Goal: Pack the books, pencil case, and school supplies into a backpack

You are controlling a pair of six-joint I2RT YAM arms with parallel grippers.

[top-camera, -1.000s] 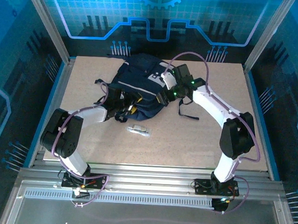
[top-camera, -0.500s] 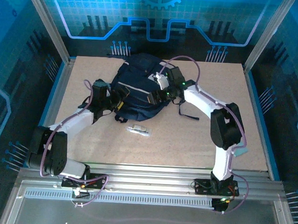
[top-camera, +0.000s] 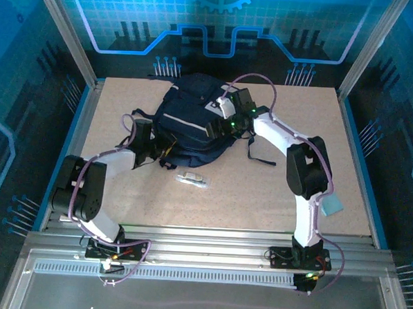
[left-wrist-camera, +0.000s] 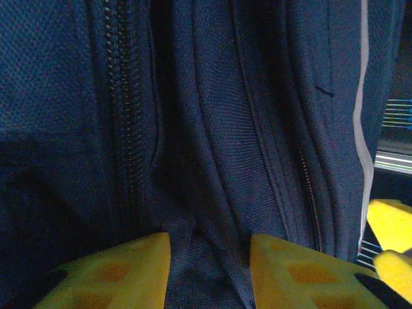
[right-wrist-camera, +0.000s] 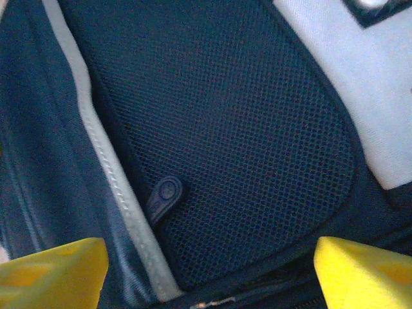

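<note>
Fabric first: we see the large navy-blue fabric backpack (top-camera: 187, 119) lying toward the far edge of the pale worktop (top-camera: 274, 192), about midway along it. Our left gripper (left-wrist-camera: 210, 251) sits at the bag's near-left side, its yellow fingers (left-wrist-camera: 109, 270) clamped on a fold of the cloth. Our right gripper (right-wrist-camera: 206, 254) hovers over the bag's dark mesh pocket (right-wrist-camera: 244, 141), spread wide, grasping nothing. A small pale grey-white oblong object (top-camera: 191, 179) lies just nearer than the bag, apart from both grippers.
</note>
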